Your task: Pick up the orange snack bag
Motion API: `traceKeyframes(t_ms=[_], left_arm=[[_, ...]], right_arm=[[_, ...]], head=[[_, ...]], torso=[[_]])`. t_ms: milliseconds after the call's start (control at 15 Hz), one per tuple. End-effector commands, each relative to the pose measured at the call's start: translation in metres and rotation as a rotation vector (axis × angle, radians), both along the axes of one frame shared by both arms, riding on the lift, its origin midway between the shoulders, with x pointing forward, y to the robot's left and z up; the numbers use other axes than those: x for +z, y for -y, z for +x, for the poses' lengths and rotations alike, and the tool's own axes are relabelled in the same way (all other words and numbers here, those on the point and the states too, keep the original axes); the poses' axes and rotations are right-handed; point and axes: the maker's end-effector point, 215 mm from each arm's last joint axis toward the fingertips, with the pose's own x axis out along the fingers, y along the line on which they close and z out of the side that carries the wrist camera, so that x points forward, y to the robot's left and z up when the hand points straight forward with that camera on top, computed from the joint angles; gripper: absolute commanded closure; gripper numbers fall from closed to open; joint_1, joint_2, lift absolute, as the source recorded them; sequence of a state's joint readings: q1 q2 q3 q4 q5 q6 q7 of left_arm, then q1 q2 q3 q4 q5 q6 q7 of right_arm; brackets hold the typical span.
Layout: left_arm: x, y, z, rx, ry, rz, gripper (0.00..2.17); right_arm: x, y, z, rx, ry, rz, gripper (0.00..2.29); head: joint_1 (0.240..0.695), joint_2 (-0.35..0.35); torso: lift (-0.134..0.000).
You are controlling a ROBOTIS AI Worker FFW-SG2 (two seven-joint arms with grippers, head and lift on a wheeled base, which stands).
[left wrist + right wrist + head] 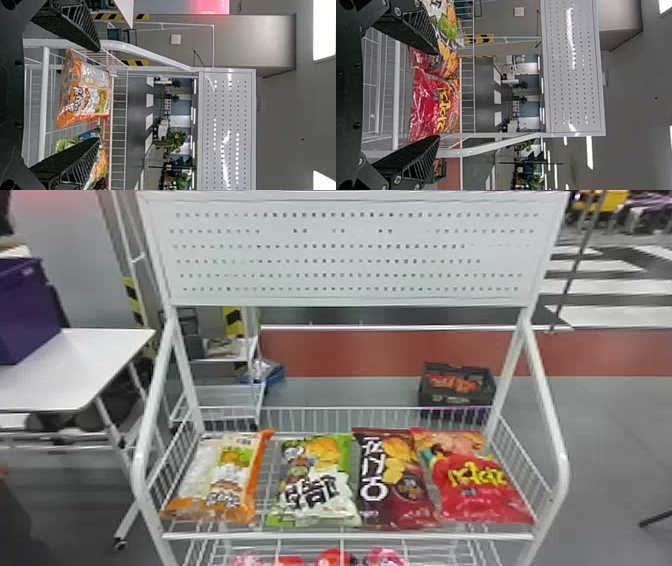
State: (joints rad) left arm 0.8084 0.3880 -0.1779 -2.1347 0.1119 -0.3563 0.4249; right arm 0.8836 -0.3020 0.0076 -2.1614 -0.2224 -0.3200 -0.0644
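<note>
The orange snack bag (220, 477), orange and cream with a clear side, lies at the left end of the wire shelf in the head view. In the left wrist view, the orange bag (85, 91) is beyond my left gripper (97, 95), whose fingers stand wide open and do not touch it. My right gripper (437, 95) is also open, with the red snack bag (433, 107) beyond it on the shelf.
A green bag (317, 480), a dark brown bag (392, 480) and a red bag (480, 485) lie right of the orange one. The rack's white side rails (145, 440) flank the shelf; a white table (110, 355) stands left.
</note>
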Motion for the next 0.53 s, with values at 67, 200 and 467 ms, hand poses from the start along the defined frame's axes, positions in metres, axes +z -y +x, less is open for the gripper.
traceKeyframes(t_ms=[67,200,467], left_arm=[[0.0004,0.0001,0.0001,0.000,0.001,0.000,0.09],[0.0010,0.0009,0.0000,-0.001,0.002,-0.002,0.09],[0.0000,0.0017,-0.0003,-0.004,0.000,-0.002,0.09]], right_arm=[[-0.0004,-0.0013,-0.0003,0.001,-0.001,0.003,0.14],[0.0005,-0.0014,-0.0003,0.001,0.002,0.002,0.14],[0.0003,-0.0020,-0.0004,0.002,0.001,0.005,0.14]], head=[[0.499,0.000],[0.499,0.000],[0.499,0.000]], torso=[[0.000],[0.000],[0.000]])
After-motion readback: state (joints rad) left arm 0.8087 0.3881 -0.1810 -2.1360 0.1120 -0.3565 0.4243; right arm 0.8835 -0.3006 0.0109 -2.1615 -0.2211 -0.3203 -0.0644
